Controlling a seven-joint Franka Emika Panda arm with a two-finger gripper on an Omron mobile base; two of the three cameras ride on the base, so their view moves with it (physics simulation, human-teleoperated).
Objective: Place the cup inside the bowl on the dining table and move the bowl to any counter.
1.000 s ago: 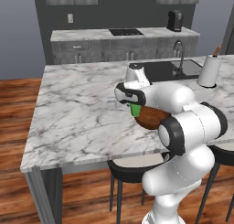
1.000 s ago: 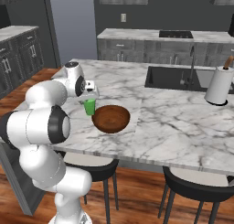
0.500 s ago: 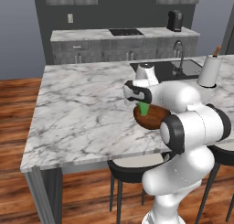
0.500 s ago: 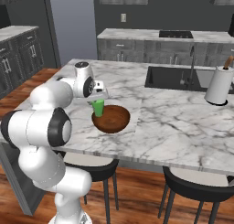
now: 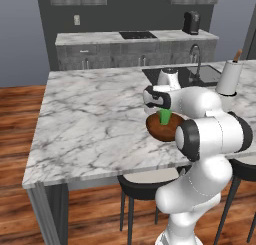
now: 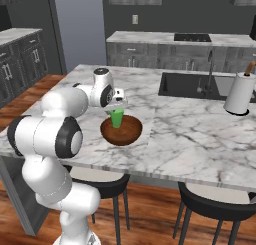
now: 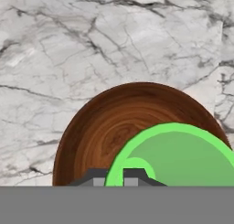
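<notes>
My gripper point(image 5: 163, 109) is shut on the rim of the bright green cup point(image 5: 164, 117) and holds it upright over the middle of the dark reddish-brown bowl point(image 5: 159, 130). The bowl rests near the front edge of the marble dining table point(image 5: 90, 119). From the right, the cup point(image 6: 116, 119) hangs below the gripper point(image 6: 116, 109), its base dipping inside the bowl point(image 6: 121, 132); I cannot tell whether it touches the bottom. Looking down the hand, the cup point(image 7: 183, 159) overlaps the bowl point(image 7: 103, 131), with the gripper point(image 7: 115, 178) pinching its wall.
A black sink point(image 6: 195, 84) with a faucet is set into the table point(image 6: 190, 134) to the right, and a white paper towel roll point(image 6: 239, 93) stands beyond it. Dark stools point(image 6: 215, 206) tuck under the front edge. A back counter point(image 5: 100, 38) carries a stovetop and a coffee machine point(image 5: 190, 22).
My gripper has carried the cup to the right, from beside the bowl's left rim to over its middle, at about the same height. The bowl has stayed put.
</notes>
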